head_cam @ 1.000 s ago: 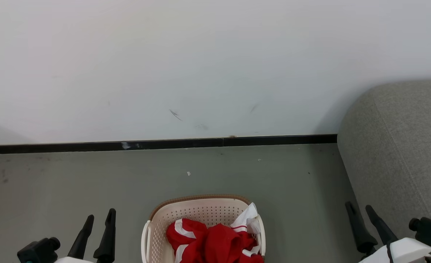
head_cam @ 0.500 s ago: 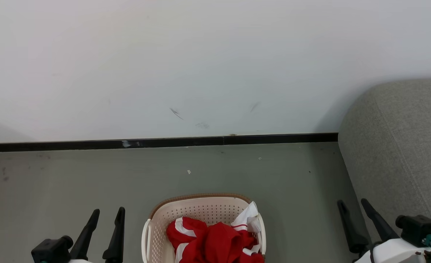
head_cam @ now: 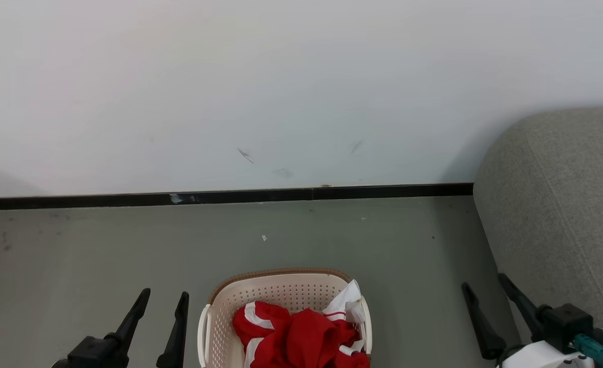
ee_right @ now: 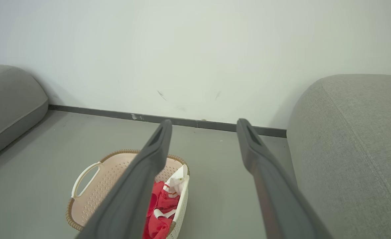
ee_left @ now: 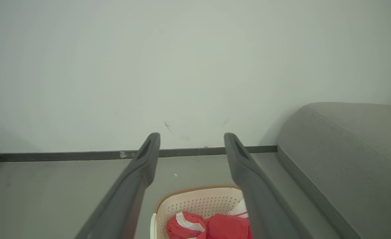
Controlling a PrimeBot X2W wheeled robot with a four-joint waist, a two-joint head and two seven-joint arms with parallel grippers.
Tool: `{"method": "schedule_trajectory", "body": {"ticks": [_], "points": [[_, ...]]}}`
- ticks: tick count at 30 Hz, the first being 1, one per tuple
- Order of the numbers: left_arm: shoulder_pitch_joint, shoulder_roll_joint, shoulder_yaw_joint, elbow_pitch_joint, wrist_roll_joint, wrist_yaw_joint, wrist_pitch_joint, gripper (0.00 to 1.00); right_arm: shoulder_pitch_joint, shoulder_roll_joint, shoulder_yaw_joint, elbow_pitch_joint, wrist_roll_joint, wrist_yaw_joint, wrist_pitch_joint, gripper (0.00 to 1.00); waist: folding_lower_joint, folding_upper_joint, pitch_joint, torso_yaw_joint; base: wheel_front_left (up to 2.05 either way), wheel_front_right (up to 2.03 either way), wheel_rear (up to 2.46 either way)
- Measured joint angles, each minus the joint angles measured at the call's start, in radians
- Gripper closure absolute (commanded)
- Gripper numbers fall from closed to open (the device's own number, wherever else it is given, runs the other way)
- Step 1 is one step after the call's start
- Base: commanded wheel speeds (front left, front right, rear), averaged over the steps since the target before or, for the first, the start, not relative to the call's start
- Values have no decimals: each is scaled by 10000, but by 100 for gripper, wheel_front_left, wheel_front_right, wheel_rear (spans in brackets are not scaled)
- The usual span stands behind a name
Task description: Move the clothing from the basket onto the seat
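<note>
Your left gripper (head_cam: 164,295) stands just left of the basket (head_cam: 275,273). Your right gripper (head_cam: 484,282) stands to the basket's right, near the flank of the seat (head_cam: 562,204). Both sets of fingers are spread wide and hold nothing.

Finding: this flanking stance allows a reach from either side, with neither arm committed.

The clothing (head_cam: 301,335) lies heaped inside the basket, red with white trim, one pale fold draped up against the right-hand wall. The basket sits on the floor (head_cam: 127,245), apart from the seat, so each garment must be lifted clear of the rim and carried rightward.

The visible part of the seat bears no garment, so I judge the task to be at its start. The head view cuts off the basket's near half, so the heap may hold more than one piece.
</note>
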Motion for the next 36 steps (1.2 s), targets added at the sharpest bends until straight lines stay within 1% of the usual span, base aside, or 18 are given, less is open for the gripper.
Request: {"method": "schedule_trajectory", "body": {"ticks": [4,20,30,36], "points": [[4,0,-33,-71,548,-12,-128,0,139,0,21,-54,-593,0,-115,0,0,0,32,-24,0,0,0],[19,-125,-144,134,571,-138,-130,0,323,134,-121,-84,-660,0,-115,0,-1,0,421,-196,0,0,0],[-86,-217,-642,384,564,-238,-128,0,338,226,-86,-178,-696,0,-115,0,-2,0,942,-307,0,0,0],[-647,-265,-1120,516,556,-318,-59,0,335,290,-86,-253,-750,0,-115,0,-2,0,1366,-382,0,0,0]]}}
